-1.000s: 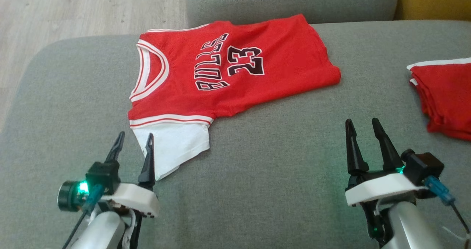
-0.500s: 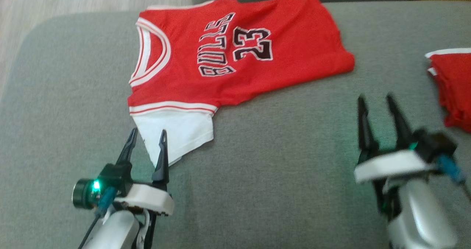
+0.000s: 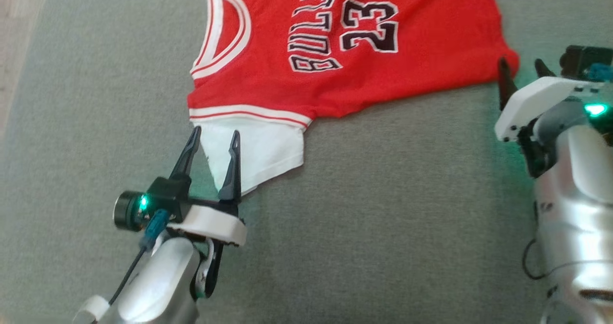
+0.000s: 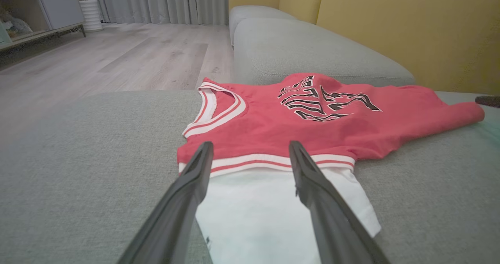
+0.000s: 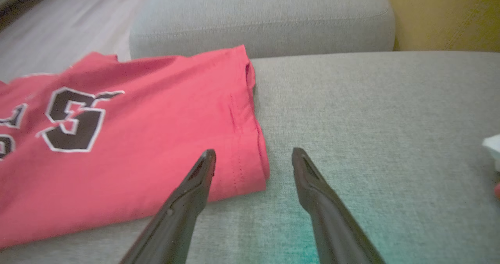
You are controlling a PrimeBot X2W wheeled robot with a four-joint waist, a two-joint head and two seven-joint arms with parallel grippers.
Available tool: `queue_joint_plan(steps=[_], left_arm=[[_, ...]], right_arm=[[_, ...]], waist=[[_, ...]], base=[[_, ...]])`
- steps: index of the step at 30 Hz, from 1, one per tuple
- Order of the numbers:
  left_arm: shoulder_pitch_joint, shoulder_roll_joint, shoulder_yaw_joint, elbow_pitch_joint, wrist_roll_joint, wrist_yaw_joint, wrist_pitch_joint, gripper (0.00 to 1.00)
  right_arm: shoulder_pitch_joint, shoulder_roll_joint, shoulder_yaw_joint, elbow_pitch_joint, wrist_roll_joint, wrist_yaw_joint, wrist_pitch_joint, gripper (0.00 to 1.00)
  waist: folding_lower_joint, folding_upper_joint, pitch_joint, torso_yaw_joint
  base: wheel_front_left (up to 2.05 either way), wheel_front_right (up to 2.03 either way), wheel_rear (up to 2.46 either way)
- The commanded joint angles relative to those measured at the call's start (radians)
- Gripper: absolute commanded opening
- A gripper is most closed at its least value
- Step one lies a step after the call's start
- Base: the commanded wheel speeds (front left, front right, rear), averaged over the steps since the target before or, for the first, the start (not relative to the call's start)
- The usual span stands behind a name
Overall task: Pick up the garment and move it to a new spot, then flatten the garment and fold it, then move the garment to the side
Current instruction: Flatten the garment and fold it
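The garment [image 3: 297, 31] is a red Bulls 23 jersey with a white sleeve [image 3: 261, 146], lying flat on the grey sofa cushion [image 3: 383, 218]. My left gripper [image 3: 214, 134] stands open over the white sleeve's near corner, one finger on each side of its edge. In the left wrist view the left gripper [image 4: 250, 147] straddles the sleeve [image 4: 273, 213] below the striped trim. My right gripper [image 3: 522, 67] is open at the jersey's right hem corner. In the right wrist view the right gripper [image 5: 254, 152] frames that hem corner [image 5: 250, 166] of the garment [image 5: 117, 139].
The cushion's left edge drops to a wooden floor [image 4: 117, 57]. A second grey cushion [image 5: 265, 18] and a yellow sofa back [image 4: 410, 29] lie beyond the jersey. A white and red scrap of cloth [image 5: 493, 154] peeks in at the right wrist view's right edge.
The head camera has tilted down and closer. Both grippers have advanced toward the jersey: the left onto the white sleeve, the right up to the hem corner. Both stayed open.
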Motion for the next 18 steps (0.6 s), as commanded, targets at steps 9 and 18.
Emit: queue_joint_plan(steps=[9,18], left_arm=[[-0.067,-0.012,0.071,0.001,0.033,-0.028,-0.012,1.00],[-0.078,-0.026,0.102,0.017,0.053,-0.040,-0.012,1.00]], right_arm=[[-0.162,-0.051,0.006,0.195,-0.091,-0.001,0.023,1.00],[-0.245,-0.051,0.120,0.340,-0.032,-0.001,-0.004,0.00]], waist=[[-0.0002,0.0000,0.058,0.039],[-0.0002,0.0000,0.066,0.024]], base=[[0.00,0.00,0.00],[0.00,0.00,0.00]])
